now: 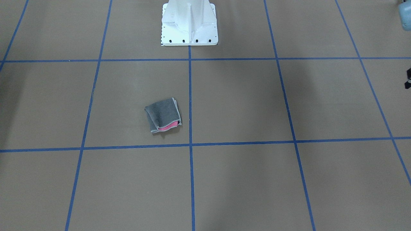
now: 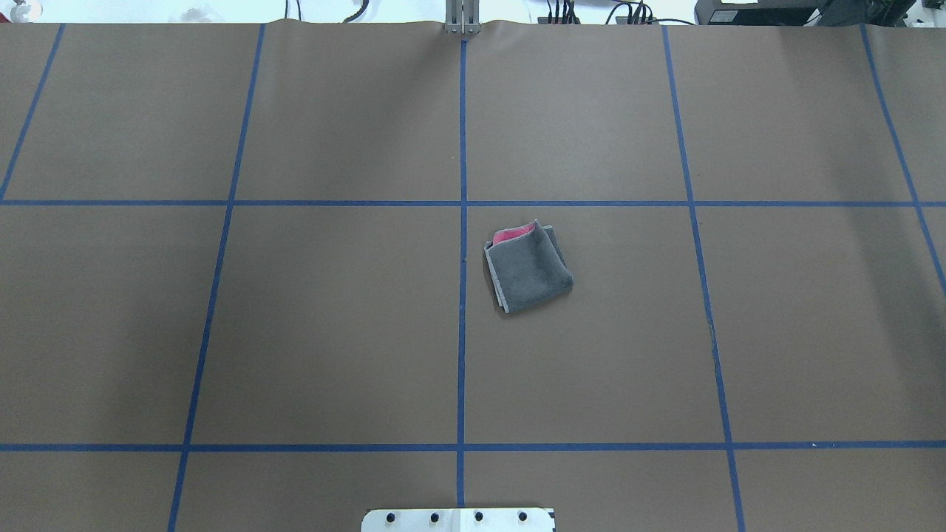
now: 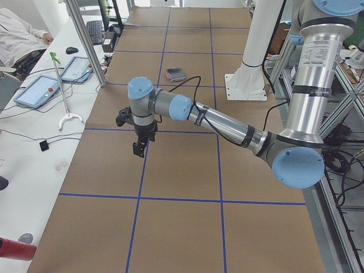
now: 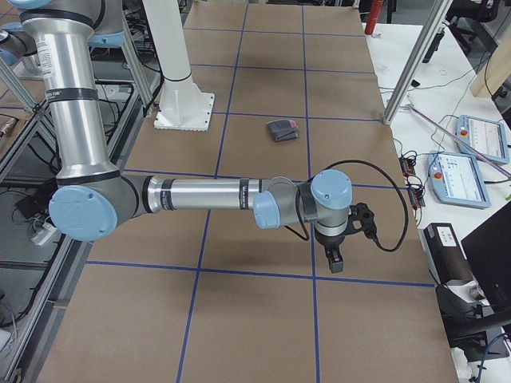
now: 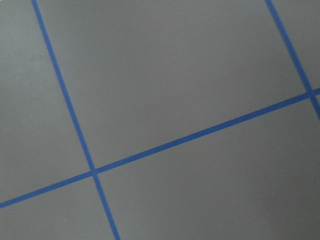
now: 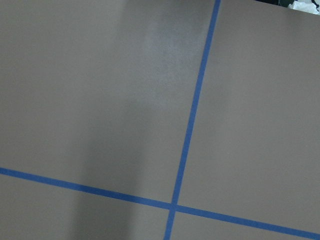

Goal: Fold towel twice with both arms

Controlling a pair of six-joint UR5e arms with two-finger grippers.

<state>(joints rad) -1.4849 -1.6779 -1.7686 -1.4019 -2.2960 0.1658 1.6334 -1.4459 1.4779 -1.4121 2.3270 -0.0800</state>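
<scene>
Left arm (image 3: 227, 122) sits closest in the left-side view, stretched toward frame left. The left gripper (image 3: 138, 151) hangs fingers-down over bare table (image 3: 182, 170), close to a blue tape line (image 3: 142, 165). It shows properly only from this side angle; the fingers are spread, and nothing hangs from them.

The right-side view gives the same picture. The right arm (image 4: 207, 194) reaches toward frame right and the right gripper (image 4: 334, 267) points down over the table. Its finger state is unclear, and it carries nothing. Both wrist views show only brown surface and tape lines, no cloth.

The towel (image 2: 528, 270) lies mid-frame in the overhead view, just right of the central vertical tape line, well apart from both grippers. It is a small, compact packet with the grey face out, stacked hems along its left edge and a sliver of pink at its upper left. In the front-facing view the towel (image 1: 162, 115) sits left of the centre line, below the white pedestal (image 1: 189, 22), with pink peeking at its lower edge.

I judge both folds done, with the arms out to the sides at the end stage. The packet looks slightly skewed, the layers not quite flush. If I accept it, the next move calls for nothing but keeping clear. If it needs tidying, one gripper has to travel to centre, come down on the corner showing pink and nudge it square without dragging the stack open.
</scene>
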